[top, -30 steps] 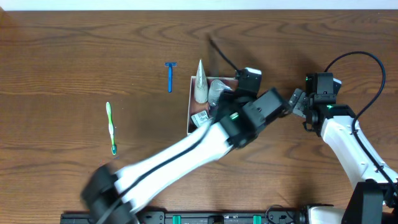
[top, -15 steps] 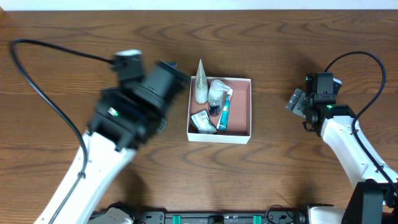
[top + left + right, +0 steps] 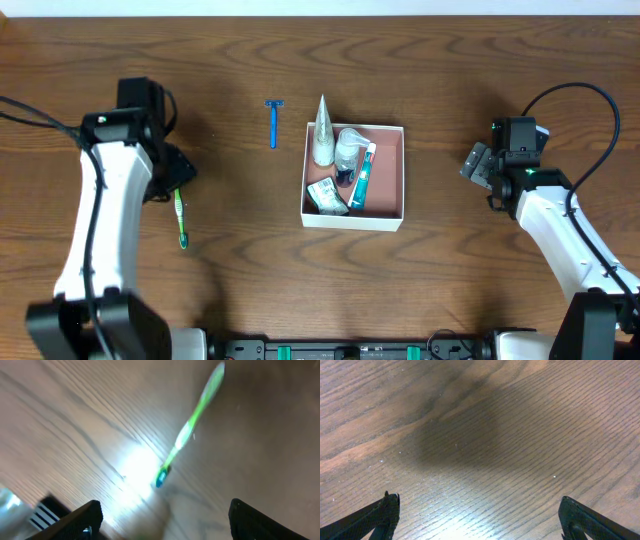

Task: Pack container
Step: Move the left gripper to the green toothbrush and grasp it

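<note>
The white-walled container [image 3: 389, 172] sits mid-table, its pinkish floor bare on the right and filled on the left with 4 toiletries: a cone-shaped white tube [image 3: 321, 135], a small clear bottle [image 3: 348, 150], a teal tube [image 3: 363, 178] and a small packet [image 3: 326, 195]. 2 items lie out on the wooden table [image 3: 500, 60]: a blue razor [image 3: 273, 122] just left of the container and a green toothbrush [image 3: 180, 208] well off to the left. The left gripper [image 3: 174, 172] hangs over that toothbrush's upper end with its jaws spread wide and nothing between them. The right gripper [image 3: 478, 165] waits to the right of the container, fully open and empty. The worry I'd have is the pickup: the toothbrush is thin and lies flat, so the pads could scrape the wood or close over it. The wrist view is blurred, so I can't tell whether the jaws truly straddle the handle; a pinch near 1 end would likely let it swing and catch the container's wall.
</note>
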{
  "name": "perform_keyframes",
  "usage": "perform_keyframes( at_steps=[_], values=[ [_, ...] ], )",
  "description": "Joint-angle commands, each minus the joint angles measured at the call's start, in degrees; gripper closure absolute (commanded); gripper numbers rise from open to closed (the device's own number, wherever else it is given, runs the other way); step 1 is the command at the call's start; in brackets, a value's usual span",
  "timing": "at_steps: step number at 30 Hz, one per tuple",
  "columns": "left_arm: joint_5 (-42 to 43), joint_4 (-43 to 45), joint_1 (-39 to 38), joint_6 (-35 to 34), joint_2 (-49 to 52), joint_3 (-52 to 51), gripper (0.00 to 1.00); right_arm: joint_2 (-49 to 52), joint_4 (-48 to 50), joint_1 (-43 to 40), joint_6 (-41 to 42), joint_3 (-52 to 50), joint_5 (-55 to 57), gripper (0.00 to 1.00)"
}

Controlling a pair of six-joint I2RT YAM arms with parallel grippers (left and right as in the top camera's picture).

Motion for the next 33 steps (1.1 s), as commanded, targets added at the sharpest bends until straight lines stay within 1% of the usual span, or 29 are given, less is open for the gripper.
perform_keyframes(
  at_steps=[1, 4, 7, 12, 15, 20, 23, 27, 33],
  values=[
    [7.72, 0.04, 1.57, 5.49, 2.97, -1.36, 0.18, -0.04, -0.04, -0.22, 0.2, 0.11, 1.36, 0.01],
    [8.28, 1.64, 1.79, 7.65, 5.03, -3.02, 0.18, -0.04, -0.04, -0.22, 0.2, 0.11, 1.36, 0.01],
    [11.91, 5.75, 1.99, 10.32, 5.95, -5.97, 0.18, -0.04, -0.04, -0.22, 0.22, 0.11, 1.36, 0.01],
    [14.51, 13.81, 2.14, 10.29, 5.97, -11.85, 0.18, -0.04, -0.04, -0.22, 0.22, 0.11, 1.36, 0.01],
    [14.53, 17.42, 2.62, 10.27, 5.97, -15.06, 0.18, -0.04, -0.04, -0.22, 0.2, 0.11, 1.36, 0.01],
    [14.49, 20.74, 5.01, 10.4, 5.97, -18.01, 0.18, -0.04, -0.04, -0.22, 0.2, 0.11, 1.36, 0.01],
    [14.29, 22.21, 6.19, 12.44, 5.97, -18.56, 0.18, -0.04, -0.07, -0.22, 0.2, 0.11, 1.36, 0.01],
    [10.1, 24.61, 6.21, 13.86, 5.97, -19.17, 0.19, -0.04, -0.04, -0.22, 0.2, 0.11, 1.36, 0.01],
    [10.03, 31.08, 6.12, 14.14, 5.97, -22.58, 0.19, -0.04, -0.04, -0.22, 0.22, 0.11, 1.36, 0.01]
  ],
)
